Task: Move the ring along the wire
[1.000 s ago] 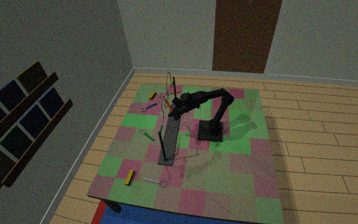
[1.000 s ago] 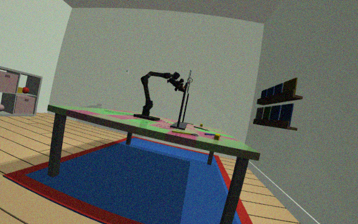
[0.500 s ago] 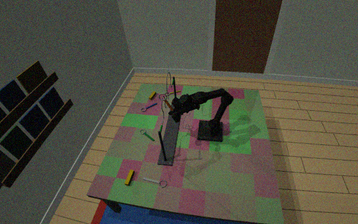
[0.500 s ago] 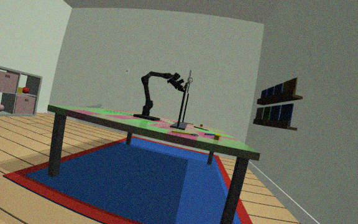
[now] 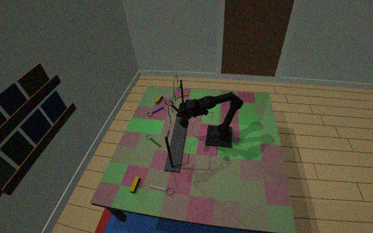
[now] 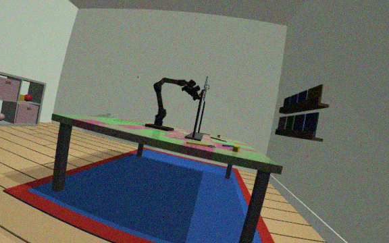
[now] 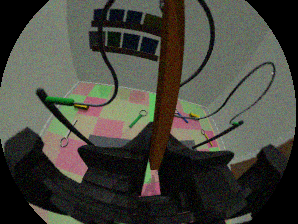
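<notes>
The ring (image 5: 166,101) is around the middle stretch of the thin grey wire (image 5: 169,121) (image 7: 212,37), between the posts; touching cannot be told. Its orange handle (image 5: 174,108) (image 7: 170,85) slants down into my gripper (image 5: 179,114) (image 7: 153,124), which is shut on it. In the wrist view the ring is beyond the top edge. The near post (image 5: 169,152) (image 7: 65,121) carries one green part (image 5: 168,133) (image 7: 60,101). The far post (image 5: 182,92) (image 7: 217,134) carries the other green part (image 5: 180,85) (image 7: 236,123). In the exterior view my gripper (image 6: 200,96) is beside the posts, high above the table.
The dark base plate (image 5: 176,142) of the posts lies below my gripper. Around it lie a blue-handled ring (image 5: 158,110), a green-handled ring (image 5: 155,142), a pale-handled ring (image 5: 158,188), a yellow-handled ring (image 5: 182,96) and yellow blocks (image 5: 135,184) (image 5: 158,99).
</notes>
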Robot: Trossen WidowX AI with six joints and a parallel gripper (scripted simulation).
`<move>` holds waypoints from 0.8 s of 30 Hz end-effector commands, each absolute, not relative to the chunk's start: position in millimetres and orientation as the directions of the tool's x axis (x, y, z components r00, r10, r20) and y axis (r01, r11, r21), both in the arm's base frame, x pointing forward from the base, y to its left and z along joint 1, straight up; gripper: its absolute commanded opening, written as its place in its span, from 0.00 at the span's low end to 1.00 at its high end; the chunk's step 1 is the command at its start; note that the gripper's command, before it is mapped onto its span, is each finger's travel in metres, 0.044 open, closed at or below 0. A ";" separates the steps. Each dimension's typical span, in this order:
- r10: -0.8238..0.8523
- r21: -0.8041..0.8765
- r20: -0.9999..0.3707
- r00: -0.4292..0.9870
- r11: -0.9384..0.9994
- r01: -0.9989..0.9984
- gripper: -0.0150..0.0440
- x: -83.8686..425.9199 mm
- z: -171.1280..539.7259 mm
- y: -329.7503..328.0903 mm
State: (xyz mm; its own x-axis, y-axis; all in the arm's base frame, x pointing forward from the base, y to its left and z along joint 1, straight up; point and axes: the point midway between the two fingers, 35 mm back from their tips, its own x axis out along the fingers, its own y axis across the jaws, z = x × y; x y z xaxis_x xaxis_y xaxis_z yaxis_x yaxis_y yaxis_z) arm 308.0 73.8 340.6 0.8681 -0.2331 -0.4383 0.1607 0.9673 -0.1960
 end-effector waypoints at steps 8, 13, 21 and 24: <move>-0.333 -0.409 -0.386 0.860 0.898 0.164 0.00 307.3 342.2 59.3; -0.373 -0.499 -0.354 0.858 0.851 0.164 0.00 307.0 345.0 53.0; -0.429 -0.632 -0.294 0.854 0.758 0.163 0.00 306.4 350.7 43.7; -0.448 -0.678 -0.270 0.853 0.717 0.162 0.00 306.2 353.2 40.5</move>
State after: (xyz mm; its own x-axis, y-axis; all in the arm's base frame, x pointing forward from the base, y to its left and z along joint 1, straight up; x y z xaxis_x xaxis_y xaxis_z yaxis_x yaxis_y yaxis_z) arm 308.2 46.1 350.6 0.8562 -0.4206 -0.3002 0.1575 0.7657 -0.6236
